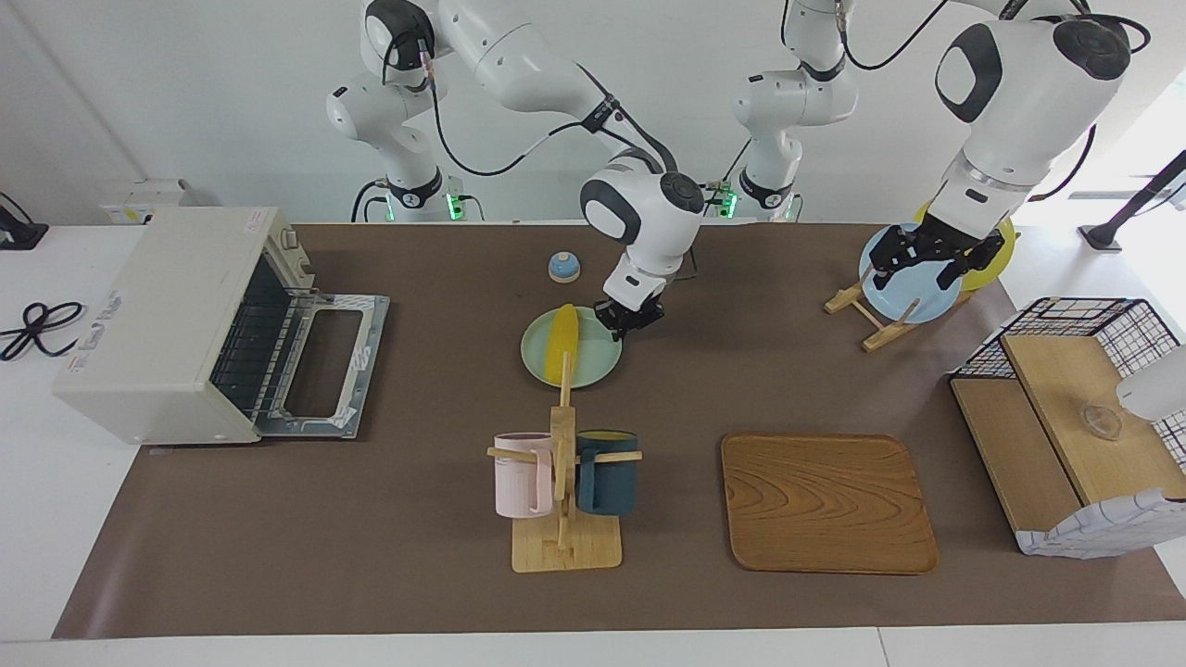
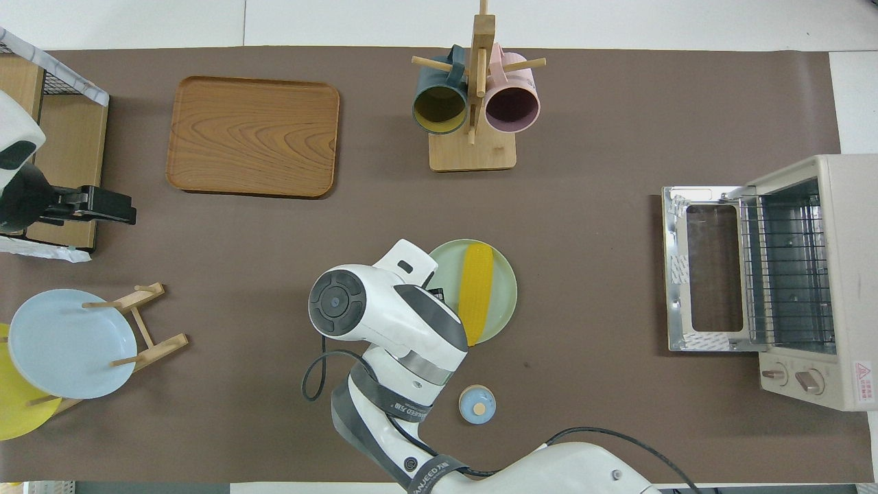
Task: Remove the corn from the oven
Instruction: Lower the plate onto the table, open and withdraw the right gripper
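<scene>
Nearest the robots, one small blue bell (image 1: 564, 267) sits on the mat. The right gripper (image 1: 629, 323), fingers pressed together, pinches the rim of one green plate (image 1: 598, 371), just beside the corn (image 1: 561, 345) lying on it. The oven (image 1: 157, 324) stands at the right arm's end, door dropped open. The left gripper (image 1: 931, 262), spread, hovers near a rack with two plates (image 1: 903, 296). Farther out: two mugs (image 1: 522, 474) on a stand, one wooden tray (image 1: 825, 500)
</scene>
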